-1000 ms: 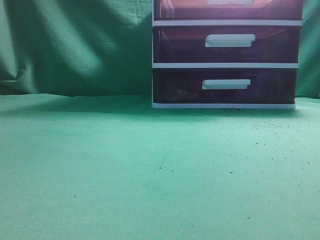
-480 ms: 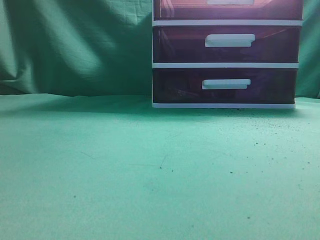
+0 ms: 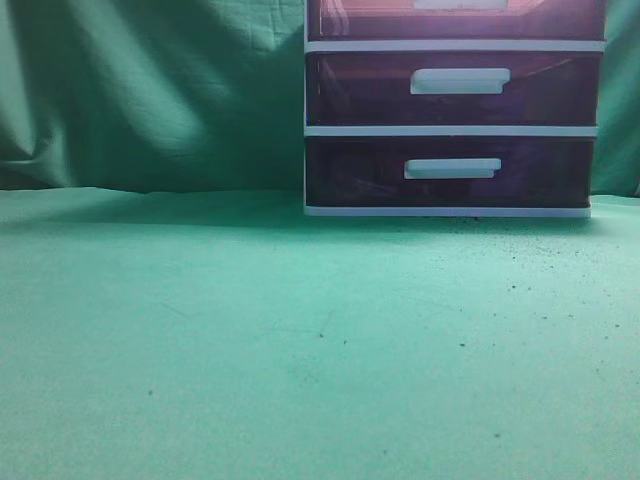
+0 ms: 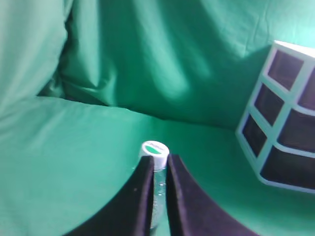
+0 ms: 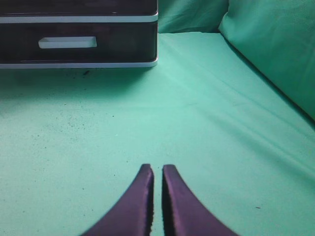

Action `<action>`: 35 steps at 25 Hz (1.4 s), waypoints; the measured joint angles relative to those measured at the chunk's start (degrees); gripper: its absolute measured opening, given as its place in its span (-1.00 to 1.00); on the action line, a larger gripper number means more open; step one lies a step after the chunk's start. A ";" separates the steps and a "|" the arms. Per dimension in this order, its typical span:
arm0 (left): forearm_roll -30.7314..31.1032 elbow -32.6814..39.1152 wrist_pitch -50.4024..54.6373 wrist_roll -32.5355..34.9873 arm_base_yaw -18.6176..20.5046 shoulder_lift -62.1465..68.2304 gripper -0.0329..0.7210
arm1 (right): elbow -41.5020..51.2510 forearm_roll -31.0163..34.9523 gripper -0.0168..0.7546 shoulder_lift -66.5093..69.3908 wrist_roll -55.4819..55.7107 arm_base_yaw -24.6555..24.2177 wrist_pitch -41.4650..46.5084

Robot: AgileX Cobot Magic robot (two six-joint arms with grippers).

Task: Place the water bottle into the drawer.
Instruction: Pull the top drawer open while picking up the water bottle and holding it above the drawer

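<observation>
My left gripper (image 4: 159, 161) is shut on the water bottle (image 4: 155, 148), a clear bottle with a white cap marked green, held off the green cloth. The cap sticks out past the fingertips. The drawer (image 3: 455, 20), with a translucent maroon front and a white handle, is the uppermost one visible in the white-framed unit and is cut off by the top edge of the exterior view. The unit also shows at the right of the left wrist view (image 4: 275, 123). My right gripper (image 5: 157, 169) is shut and empty, low over the cloth. Neither gripper shows in the exterior view.
Two like drawers (image 3: 455, 90) sit under the top one; the lowest shows in the right wrist view (image 5: 68, 43). Green cloth (image 3: 250, 330) covers the table and hangs as a backdrop (image 3: 150, 90). Small dark specks lie on the cloth in front of the unit.
</observation>
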 joint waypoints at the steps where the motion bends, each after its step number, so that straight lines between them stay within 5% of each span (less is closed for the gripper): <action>1: 0.14 0.02 -2.10 -0.27 0.00 2.57 -0.76 | 0.00 0.00 -0.83 0.00 0.00 0.00 0.00; 5: 0.72 0.02 -12.72 -2.77 0.00 10.51 -0.76 | 0.00 0.00 -0.83 0.00 0.00 0.00 0.00; 8: 6.91 -0.12 -17.59 -3.86 0.00 16.09 -0.76 | 0.00 0.00 -0.83 0.00 0.00 0.00 0.00; 13: 23.31 -0.25 -17.90 -9.22 0.00 25.00 0.03 | 0.00 0.00 -0.83 0.00 0.00 0.00 0.00; 18: 16.04 -0.52 -15.00 -9.38 0.00 28.63 0.73 | 0.00 0.00 -0.83 0.00 0.00 0.00 0.00; 24: 11.83 -2.45 -10.16 -2.05 0.00 31.41 0.70 | 0.00 0.00 -0.83 0.00 0.00 0.00 0.00; 35: 9.26 -13.84 -9.76 -0.64 0.00 50.43 0.70 | 0.00 0.00 -0.83 0.00 0.00 0.00 0.00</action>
